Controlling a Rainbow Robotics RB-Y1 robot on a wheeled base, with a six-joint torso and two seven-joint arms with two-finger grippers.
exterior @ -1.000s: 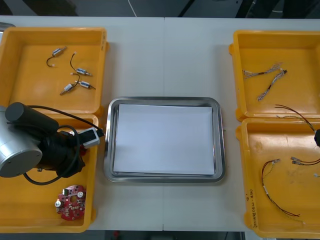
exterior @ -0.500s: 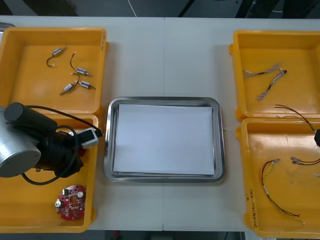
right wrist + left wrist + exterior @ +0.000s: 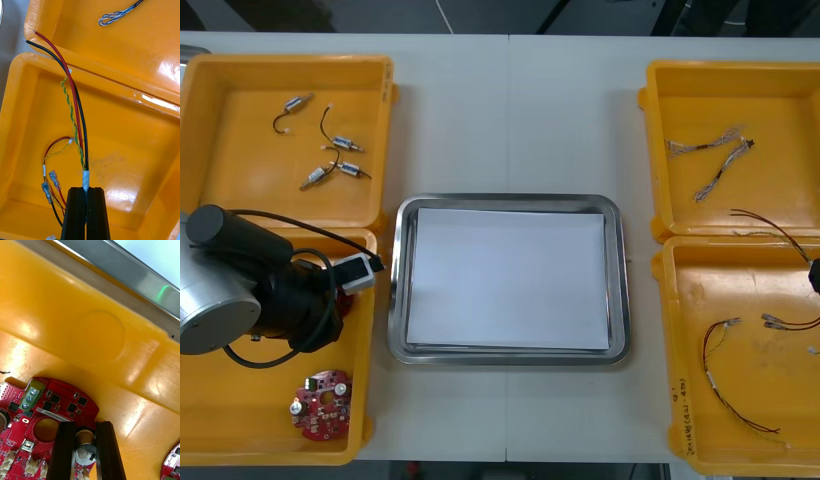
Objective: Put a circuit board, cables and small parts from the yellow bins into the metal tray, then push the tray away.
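Grip is the weak point on both sides. The left pincer (image 3: 86, 427) stands narrow, its black fingers clamped on a small silvery cylinder mounted on the round red circuit board (image 3: 56, 408), which sits low in the near left yellow plastic bin (image 3: 97, 333). The bin's wall rises just ahead of the fingertips, and the shiny metal tray (image 3: 123, 266) lies beyond it. Held by one raised component off its middle, the board could tilt when lifted, catch that wall, or slip free. The right pincer (image 3: 86, 191) is closed to a slit on the taped end of a red, black and green-yellow cable bundle (image 3: 77, 116). Its long free ends reach ahead over the near right yellow bin's rim (image 3: 112, 80). They could snag there, or the lift could drag the loose red and yellow cables (image 3: 50, 180) beside the fingers.
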